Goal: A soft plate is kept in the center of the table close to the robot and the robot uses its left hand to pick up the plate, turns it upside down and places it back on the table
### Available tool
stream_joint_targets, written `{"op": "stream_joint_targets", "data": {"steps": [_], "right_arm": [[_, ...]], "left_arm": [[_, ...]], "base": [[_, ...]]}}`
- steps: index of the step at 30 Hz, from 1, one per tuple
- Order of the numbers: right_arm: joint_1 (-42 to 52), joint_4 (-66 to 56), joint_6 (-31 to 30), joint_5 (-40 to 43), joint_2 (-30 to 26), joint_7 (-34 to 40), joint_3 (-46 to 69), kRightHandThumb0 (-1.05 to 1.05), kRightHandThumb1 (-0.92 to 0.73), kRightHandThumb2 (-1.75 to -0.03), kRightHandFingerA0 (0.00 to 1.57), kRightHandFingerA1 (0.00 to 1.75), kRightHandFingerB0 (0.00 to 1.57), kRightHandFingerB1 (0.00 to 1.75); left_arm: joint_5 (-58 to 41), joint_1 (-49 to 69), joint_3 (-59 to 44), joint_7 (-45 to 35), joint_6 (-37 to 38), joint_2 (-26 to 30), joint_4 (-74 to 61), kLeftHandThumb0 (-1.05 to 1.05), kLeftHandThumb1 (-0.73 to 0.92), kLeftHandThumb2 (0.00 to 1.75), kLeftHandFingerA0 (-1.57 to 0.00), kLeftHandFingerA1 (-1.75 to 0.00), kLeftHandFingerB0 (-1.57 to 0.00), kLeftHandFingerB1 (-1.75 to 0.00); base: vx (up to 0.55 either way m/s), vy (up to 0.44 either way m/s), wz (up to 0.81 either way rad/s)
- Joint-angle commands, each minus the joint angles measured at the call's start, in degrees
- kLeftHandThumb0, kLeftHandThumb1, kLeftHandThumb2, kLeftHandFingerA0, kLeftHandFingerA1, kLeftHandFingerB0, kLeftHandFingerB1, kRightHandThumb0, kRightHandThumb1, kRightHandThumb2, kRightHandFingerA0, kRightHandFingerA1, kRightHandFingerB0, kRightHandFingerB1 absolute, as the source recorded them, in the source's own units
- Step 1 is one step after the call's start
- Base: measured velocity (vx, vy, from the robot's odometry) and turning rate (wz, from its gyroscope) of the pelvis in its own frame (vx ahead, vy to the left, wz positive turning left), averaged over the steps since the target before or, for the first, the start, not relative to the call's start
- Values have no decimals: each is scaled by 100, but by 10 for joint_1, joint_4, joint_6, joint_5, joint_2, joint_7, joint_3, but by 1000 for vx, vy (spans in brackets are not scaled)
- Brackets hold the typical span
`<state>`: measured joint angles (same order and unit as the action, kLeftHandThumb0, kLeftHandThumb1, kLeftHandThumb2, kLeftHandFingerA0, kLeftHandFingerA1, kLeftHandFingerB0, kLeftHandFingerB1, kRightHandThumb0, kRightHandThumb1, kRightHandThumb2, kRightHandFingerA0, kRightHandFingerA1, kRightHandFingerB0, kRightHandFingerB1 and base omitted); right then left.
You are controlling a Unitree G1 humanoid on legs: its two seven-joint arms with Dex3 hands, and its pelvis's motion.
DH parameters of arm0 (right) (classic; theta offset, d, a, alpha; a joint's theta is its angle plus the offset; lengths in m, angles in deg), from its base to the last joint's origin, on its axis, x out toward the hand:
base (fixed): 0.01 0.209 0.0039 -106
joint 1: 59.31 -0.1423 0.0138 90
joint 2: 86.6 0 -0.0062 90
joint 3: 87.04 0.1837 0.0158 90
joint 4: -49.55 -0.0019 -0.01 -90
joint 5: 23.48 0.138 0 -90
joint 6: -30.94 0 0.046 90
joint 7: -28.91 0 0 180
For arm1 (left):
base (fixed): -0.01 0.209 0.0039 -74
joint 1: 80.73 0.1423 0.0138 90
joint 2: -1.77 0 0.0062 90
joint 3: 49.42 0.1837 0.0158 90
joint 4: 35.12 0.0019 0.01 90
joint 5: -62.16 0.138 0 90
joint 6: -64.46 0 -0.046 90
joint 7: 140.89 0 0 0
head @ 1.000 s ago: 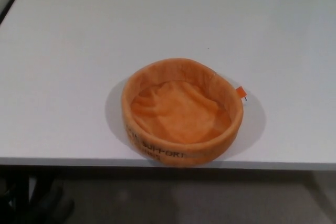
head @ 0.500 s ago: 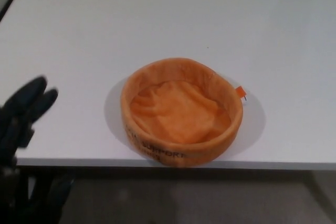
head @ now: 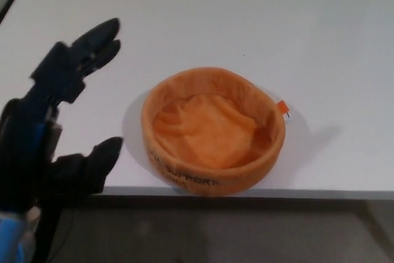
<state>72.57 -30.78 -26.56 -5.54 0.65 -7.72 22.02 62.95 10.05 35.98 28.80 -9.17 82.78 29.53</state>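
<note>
Since half a second ago, left hand (head: 58,124) has risen from the picture's lower left corner and now hangs over the table (head: 197,16), well left of the soft plate (head: 213,130), not touching it. Fingers (head: 92,44) spread wide from the thumb, holding nothing. Orange plate unmoved: upright, open side up, near the table's front edge at centre, small tag on its right rim. Right hand not visible.

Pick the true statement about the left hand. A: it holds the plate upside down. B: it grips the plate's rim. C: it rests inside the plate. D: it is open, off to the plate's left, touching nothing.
D: the left hand has its fingers spread, with bare table between it and the orange plate.
</note>
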Motion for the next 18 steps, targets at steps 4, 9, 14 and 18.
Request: {"op": "stream_joint_targets", "data": {"steps": [4,9,14,18], "right_arm": [[-14,8,-5,3,-5,-3,-2,-83,-91,-68,28,34,8,22],[-13,-11,-2,-1,-6,2,1,-81,-92,-69,27,37,8,22],[-25,14,10,-14,-7,10,4,-82,-92,-70,30,35,8,21],[-23,18,8,-5,-6,2,3,-82,-92,-69,29,35,8,21]], "left_arm": [[114,-43,27,20,-1,39,60,-95,65,109,-19,-51,-10,-39],[153,-44,48,37,50,62,121,-94,82,66,-24,-40,-25,-30],[201,-44,69,52,53,83,151,-94,83,66,-26,-36,-25,-29],[236,-35,91,61,56,95,167,-94,83,66,-28,-35,-24,-28]], "base": [[0,0,0],[0,0,0],[0,0,0],[0,0,0]]}}
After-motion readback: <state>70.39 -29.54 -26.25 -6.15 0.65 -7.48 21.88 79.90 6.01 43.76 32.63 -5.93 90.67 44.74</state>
